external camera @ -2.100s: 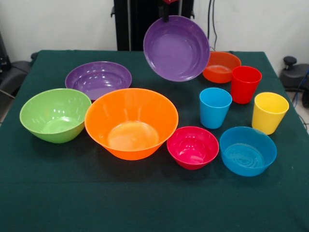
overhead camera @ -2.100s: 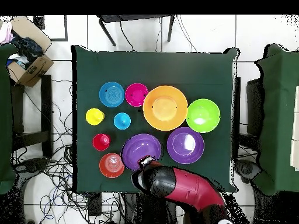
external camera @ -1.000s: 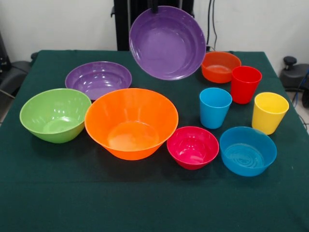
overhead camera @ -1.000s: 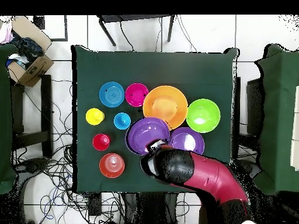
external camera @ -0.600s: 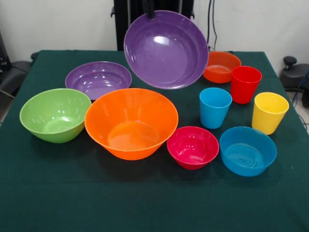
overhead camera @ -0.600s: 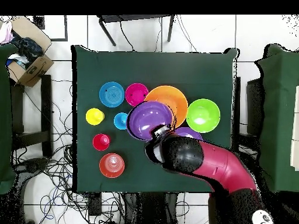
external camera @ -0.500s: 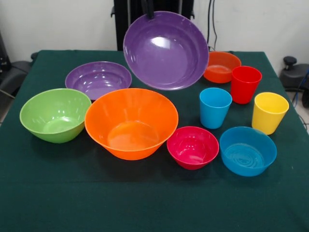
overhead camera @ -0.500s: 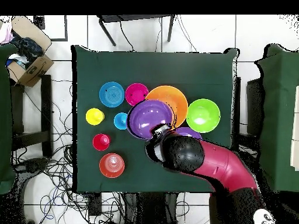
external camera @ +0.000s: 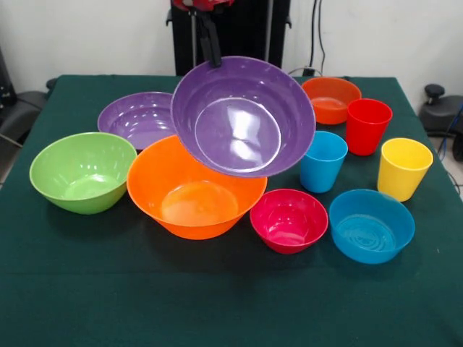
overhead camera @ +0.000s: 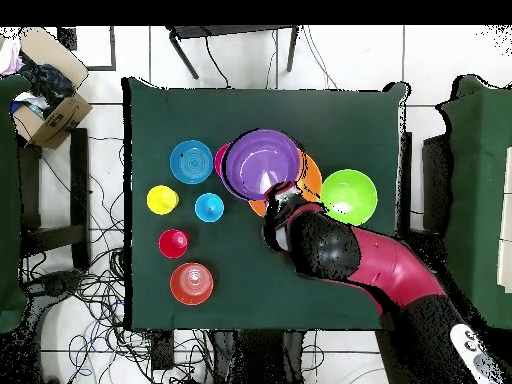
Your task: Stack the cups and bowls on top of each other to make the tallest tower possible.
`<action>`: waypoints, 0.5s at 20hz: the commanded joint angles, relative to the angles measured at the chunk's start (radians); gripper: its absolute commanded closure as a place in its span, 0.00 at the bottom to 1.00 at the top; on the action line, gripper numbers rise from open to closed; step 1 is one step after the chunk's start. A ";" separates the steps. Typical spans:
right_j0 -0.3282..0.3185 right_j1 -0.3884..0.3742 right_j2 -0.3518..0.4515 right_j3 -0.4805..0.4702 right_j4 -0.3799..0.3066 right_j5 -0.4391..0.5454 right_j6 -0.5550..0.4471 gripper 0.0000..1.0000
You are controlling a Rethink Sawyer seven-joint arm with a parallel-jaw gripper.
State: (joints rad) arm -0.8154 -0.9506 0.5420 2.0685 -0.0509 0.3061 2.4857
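Observation:
My gripper (external camera: 213, 54) is shut on the far rim of a large purple bowl (external camera: 242, 116). It holds the bowl in the air, tilted toward the front camera, over the large orange bowl (external camera: 195, 195). In the overhead view the held purple bowl (overhead camera: 263, 163) covers most of the orange bowl (overhead camera: 312, 180), and the gripper (overhead camera: 276, 192) is at its rim. The second purple bowl (external camera: 139, 117) sits on the cloth behind, hidden under my arm in the overhead view. The blue cup (external camera: 323, 160), red cup (external camera: 367, 124) and yellow cup (external camera: 403, 168) stand upright at the right.
A lime green bowl (external camera: 81, 170) sits left of the orange bowl. A small pink-red bowl (external camera: 289, 219) and a small blue bowl (external camera: 371, 225) sit at the front right, and a small orange bowl (external camera: 330, 99) behind the cups. All rest on the green cloth (external camera: 217, 303).
My gripper has carried the purple bowl forward and down, from above the back of the table to over the large orange bowl. The bowl's tilt has lessened. Nothing else moved.

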 commanded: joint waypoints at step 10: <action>-0.104 0.183 0.174 -0.019 -0.228 -0.212 -0.079 1.00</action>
State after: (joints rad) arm -0.9071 -0.8468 0.6395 2.0678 -0.1666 0.1856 2.4857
